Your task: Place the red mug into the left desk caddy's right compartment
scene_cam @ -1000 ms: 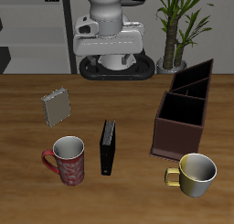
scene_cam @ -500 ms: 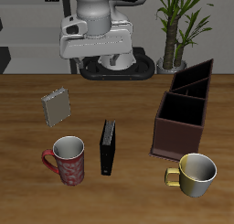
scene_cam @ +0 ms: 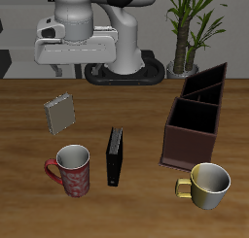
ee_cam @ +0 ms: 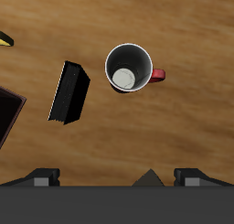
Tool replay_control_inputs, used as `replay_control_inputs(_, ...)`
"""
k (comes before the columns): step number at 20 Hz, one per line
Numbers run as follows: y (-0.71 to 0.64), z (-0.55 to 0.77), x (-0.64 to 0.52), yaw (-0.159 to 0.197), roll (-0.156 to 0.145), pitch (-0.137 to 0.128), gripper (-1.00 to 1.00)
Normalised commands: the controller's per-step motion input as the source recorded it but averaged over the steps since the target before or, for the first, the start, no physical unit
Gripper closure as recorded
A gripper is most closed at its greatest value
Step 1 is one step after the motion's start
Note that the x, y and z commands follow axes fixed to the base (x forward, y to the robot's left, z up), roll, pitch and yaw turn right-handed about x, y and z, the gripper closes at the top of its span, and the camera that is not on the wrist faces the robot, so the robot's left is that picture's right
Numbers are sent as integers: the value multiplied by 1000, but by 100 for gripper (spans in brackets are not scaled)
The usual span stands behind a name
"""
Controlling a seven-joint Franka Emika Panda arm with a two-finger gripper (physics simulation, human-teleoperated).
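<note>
The red mug (scene_cam: pixel 70 171) stands upright near the table's front edge, its handle pointing away from the black book; the wrist view shows it from above (ee_cam: pixel 129 67), light grey inside. One dark brown desk caddy (scene_cam: pixel 191 125) with inner dividers stands across the table from it, and only its corner shows in the wrist view (ee_cam: pixel 7 118). I cannot tell which slot is the right compartment. My gripper (scene_cam: pixel 70 71) hangs high over the back of the table, above and behind the mug. It is open and empty, with its fingers wide apart in the wrist view (ee_cam: pixel 119 180).
A black book (scene_cam: pixel 115 155) stands between the mug and the caddy. A cream-yellow mug (scene_cam: pixel 206 185) sits in front of the caddy. A small grey book stands behind the red mug. A potted plant (scene_cam: pixel 190 28) stands at the back.
The arm has swung the gripper sideways along the back of the table, from above the middle to the red mug's side. Nothing on the table has moved.
</note>
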Motion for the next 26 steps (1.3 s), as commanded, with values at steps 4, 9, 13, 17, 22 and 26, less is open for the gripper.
replay_control_inputs(4, -358, 61, 361, -34, -46, -49, -100)
replay_control_inputs(9, -181, 40, 176, -82, -35, -52, -100)
replay_control_inputs(13, -141, -2, 54, -71, -50, -40, -100)
replay_control_inputs(17, -62, -188, 83, -37, -37, -15, -100)
replay_control_inputs(22, 7, -226, 107, -9, -3, -35, -100)
replay_control_inputs(26, -19, -360, 114, -61, -41, -20, -100)
